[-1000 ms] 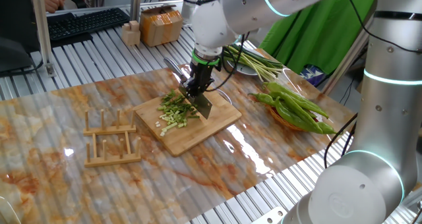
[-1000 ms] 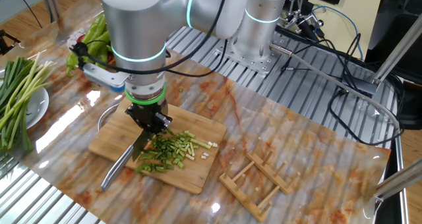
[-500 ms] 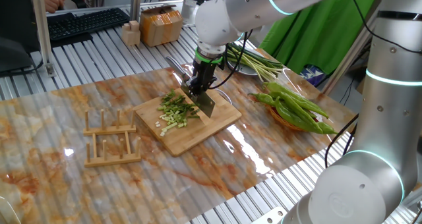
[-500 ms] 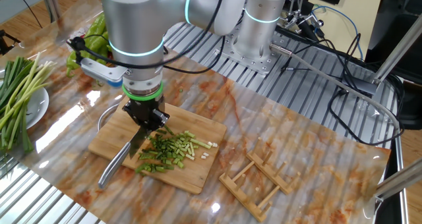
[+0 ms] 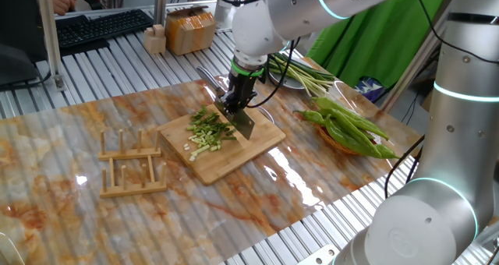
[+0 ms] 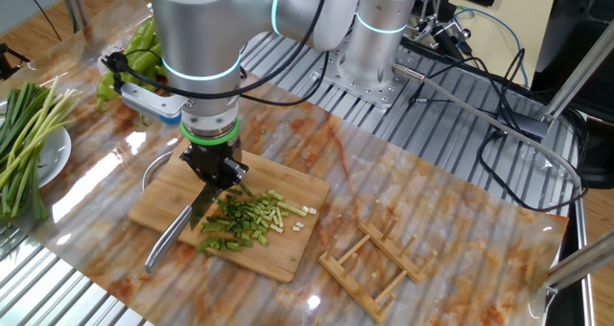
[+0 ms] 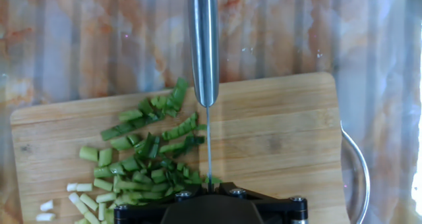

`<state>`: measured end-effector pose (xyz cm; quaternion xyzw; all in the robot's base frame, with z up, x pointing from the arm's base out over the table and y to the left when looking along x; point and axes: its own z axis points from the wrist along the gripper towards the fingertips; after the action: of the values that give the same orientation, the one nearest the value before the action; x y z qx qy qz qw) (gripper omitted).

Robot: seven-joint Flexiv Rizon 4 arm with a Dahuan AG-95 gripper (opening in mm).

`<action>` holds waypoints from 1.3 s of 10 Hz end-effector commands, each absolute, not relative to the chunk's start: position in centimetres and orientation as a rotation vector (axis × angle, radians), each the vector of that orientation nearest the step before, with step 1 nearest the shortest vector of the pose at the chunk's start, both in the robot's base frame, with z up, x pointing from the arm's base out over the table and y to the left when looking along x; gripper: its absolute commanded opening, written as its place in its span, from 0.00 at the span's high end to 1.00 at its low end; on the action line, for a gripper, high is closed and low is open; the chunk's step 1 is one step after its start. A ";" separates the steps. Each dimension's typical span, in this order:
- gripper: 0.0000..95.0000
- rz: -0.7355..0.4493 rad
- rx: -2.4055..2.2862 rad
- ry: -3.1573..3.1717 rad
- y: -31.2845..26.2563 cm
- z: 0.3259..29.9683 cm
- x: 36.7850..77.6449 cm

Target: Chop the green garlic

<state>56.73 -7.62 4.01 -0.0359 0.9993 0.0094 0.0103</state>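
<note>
My pincer [image 5: 235,107] is clamped tight on a knife [image 7: 204,46], blade edge down on the wooden cutting board [image 5: 257,144] beside the green garlic [image 6: 245,221], chopped into a heap of short bits there, with green peppers [image 5: 351,128] and long uncut stalks [image 6: 24,139] farther off.

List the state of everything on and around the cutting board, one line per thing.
gripper: shut on the knife, pointing down
knife: held, blade edge-down among the bits
green garlic: cut into short bits, piled on the board
cutting board: flat on the table, one half bare
green peppers: whole, heaped beside the board
long stalks: uncut, on a plate
wooden rack: lying flat, empty
</note>
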 end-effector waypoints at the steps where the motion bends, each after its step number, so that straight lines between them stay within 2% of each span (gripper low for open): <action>1: 1.00 0.026 -0.110 3.112 -7.7 3.8 56.7; 10: 1.00 0.041 -0.076 3.063 -7.4 2.9 55.6; 13: 1.00 0.061 -0.060 3.055 -7.5 3.4 56.5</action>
<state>56.82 -7.38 3.48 -0.0197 0.9986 0.0202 0.0450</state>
